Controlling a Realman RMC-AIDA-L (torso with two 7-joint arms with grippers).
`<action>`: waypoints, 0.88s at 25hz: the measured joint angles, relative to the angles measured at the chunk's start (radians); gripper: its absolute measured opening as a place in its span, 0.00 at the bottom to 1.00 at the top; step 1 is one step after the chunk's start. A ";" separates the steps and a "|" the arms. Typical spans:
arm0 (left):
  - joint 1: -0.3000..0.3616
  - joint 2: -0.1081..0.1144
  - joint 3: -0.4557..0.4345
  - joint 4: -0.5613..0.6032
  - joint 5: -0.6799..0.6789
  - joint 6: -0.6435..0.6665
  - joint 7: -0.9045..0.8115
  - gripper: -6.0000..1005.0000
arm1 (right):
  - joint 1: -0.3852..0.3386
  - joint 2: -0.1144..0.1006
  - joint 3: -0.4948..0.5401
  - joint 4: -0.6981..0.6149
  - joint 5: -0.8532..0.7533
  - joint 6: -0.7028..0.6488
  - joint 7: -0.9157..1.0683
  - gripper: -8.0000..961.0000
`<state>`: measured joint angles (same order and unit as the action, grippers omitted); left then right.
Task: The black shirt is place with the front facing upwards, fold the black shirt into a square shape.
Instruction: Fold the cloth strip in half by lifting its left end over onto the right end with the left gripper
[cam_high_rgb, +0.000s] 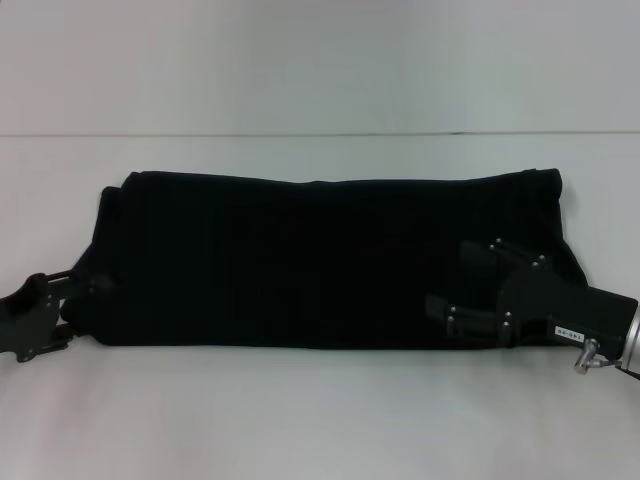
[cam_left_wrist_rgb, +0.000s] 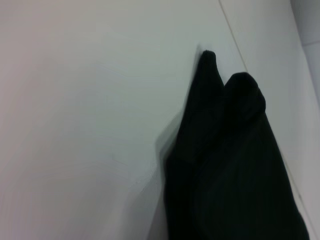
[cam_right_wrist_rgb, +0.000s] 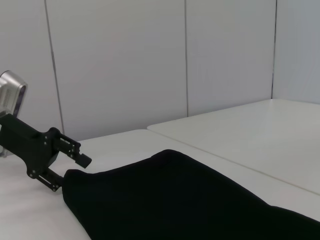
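The black shirt (cam_high_rgb: 320, 260) lies on the white table as a long folded band running left to right, showing only plain black cloth. My right gripper (cam_high_rgb: 455, 280) hovers over its right part, near the front edge, open with both fingers spread above the cloth. At the shirt's left end my left gripper (cam_high_rgb: 85, 305) stands open, and the cloth's corner reaches in between its fingers. From the right wrist view the left gripper (cam_right_wrist_rgb: 70, 171) shows at the tip of the shirt (cam_right_wrist_rgb: 170, 200). The left wrist view holds only a bunched end of the shirt (cam_left_wrist_rgb: 225, 165).
The white table (cam_high_rgb: 320, 420) extends in front of the shirt and behind it to a seam (cam_high_rgb: 320, 134). Pale wall panels (cam_right_wrist_rgb: 150, 60) stand beyond the table.
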<state>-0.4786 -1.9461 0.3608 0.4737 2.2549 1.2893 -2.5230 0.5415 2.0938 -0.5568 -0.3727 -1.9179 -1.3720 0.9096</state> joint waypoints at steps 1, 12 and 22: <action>-0.002 0.001 0.014 0.004 0.000 0.000 0.000 0.82 | 0.000 0.000 0.000 0.000 0.000 -0.001 0.000 0.98; -0.004 -0.005 0.036 0.020 0.001 -0.011 0.025 0.44 | -0.002 0.000 0.000 0.000 -0.001 -0.003 0.000 0.98; 0.004 -0.006 0.027 0.015 -0.005 -0.035 0.027 0.10 | -0.004 -0.001 0.000 0.000 -0.004 -0.006 0.007 0.98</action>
<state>-0.4748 -1.9526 0.3881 0.4886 2.2501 1.2542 -2.4962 0.5370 2.0924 -0.5568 -0.3727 -1.9219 -1.3784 0.9165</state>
